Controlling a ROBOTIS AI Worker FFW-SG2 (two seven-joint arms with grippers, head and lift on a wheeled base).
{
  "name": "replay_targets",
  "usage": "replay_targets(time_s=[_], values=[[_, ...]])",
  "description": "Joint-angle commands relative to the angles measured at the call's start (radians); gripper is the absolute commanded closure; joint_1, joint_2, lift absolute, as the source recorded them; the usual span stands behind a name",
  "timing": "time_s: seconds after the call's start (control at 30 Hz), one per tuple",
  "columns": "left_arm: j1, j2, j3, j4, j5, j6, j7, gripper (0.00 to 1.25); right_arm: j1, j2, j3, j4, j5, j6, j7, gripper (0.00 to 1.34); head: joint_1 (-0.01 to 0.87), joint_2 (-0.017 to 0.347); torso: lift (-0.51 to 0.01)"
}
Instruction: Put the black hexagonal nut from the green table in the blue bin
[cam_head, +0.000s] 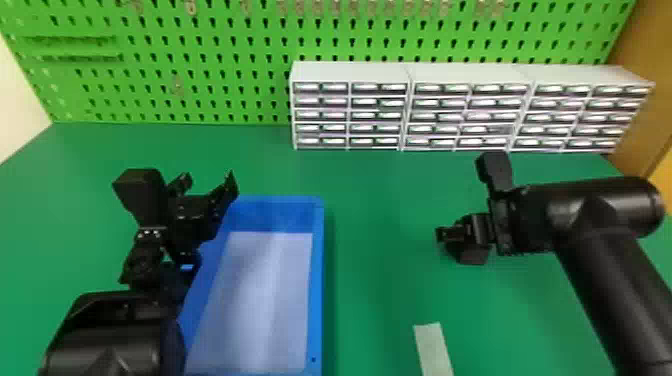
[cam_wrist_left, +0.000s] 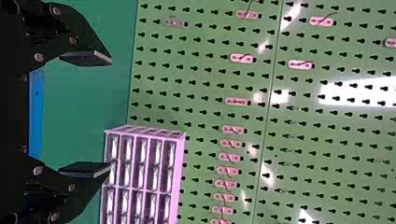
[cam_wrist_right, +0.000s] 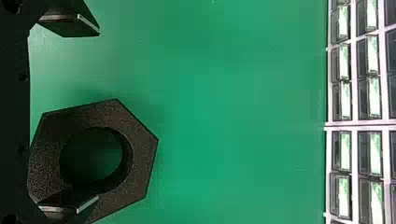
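Note:
My right gripper (cam_head: 450, 233) is over the green table (cam_head: 380, 285), with the black hexagonal nut (cam_head: 474, 255) partly hidden just below it. In the right wrist view, the nut (cam_wrist_right: 137, 163) lies with its round hole facing the camera. The right gripper (cam_wrist_right: 91, 115) is open there, one finger overlapping the nut's rim and the other off to the side, apart from it. The left gripper (cam_head: 209, 180) stands open beside the far left corner of the blue bin (cam_head: 317, 280). Nothing is between the fingers of the left gripper (cam_wrist_left: 109, 114) in the left wrist view.
White drawer cabinets (cam_head: 350, 72) line the back right of the table, before a green pegboard (cam_head: 210, 45). A pale strip (cam_head: 433, 347) lies near the front, between the bin and the right arm. The left arm covers part of the bin's left wall.

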Motion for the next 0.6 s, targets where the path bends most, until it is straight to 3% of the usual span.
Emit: replay_targets(time_s=[0.0, 0.57], values=[[-0.002, -0.003, 0.0, 0.0, -0.001, 0.0, 0.0, 0.45, 0.001, 0.0, 0.006, 0.015, -0.001, -0.015, -0.001, 0.07, 0.686, 0.051, -0.097], [-0.003, -0.003, 0.003, 0.003, -0.001, 0.0, 0.002, 0.45, -0.016, 0.005, 0.015, 0.029, -0.001, -0.03, 0.0, 0.09, 0.686, 0.051, -0.097]])
